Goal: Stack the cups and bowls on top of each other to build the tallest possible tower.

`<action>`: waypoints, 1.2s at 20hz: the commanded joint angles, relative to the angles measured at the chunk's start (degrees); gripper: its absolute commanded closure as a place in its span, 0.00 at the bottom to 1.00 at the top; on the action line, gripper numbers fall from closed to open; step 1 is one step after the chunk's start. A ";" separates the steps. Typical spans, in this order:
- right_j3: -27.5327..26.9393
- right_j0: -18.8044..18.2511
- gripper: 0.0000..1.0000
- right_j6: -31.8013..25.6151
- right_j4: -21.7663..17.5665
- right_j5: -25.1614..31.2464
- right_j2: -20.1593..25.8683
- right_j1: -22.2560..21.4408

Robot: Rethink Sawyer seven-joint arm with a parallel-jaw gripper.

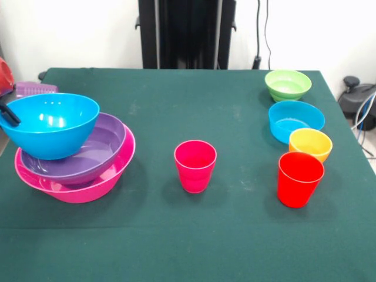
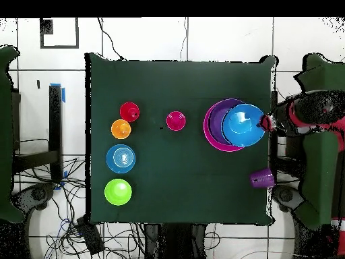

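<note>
Stacking is partly done: the tower (image 1: 75,154) near the bench (image 1: 188,247) edge has the blue bowl (image 1: 50,124) tilted in the purple bowl (image 1: 100,150), in the pink bowl (image 1: 97,185). The pincer (image 1: 8,113) grips the blue bowl's rim. Left loose along the opposite edge: green bowl (image 1: 287,84), cyan bowl (image 1: 295,120), orange cup (image 1: 310,143), red cup (image 1: 300,178). Pink cup (image 1: 195,165) stands mid-bench, purple cup (image 2: 262,178) lies at the edge. All look empty.
</note>
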 commanded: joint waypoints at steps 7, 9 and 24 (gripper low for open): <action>1.94 2.98 1.00 -11.21 1.53 6.81 -4.00 0.49; 2.18 3.01 1.00 -10.83 1.73 6.79 -4.19 0.41; 3.18 3.40 1.00 -8.69 3.02 7.64 -5.03 0.05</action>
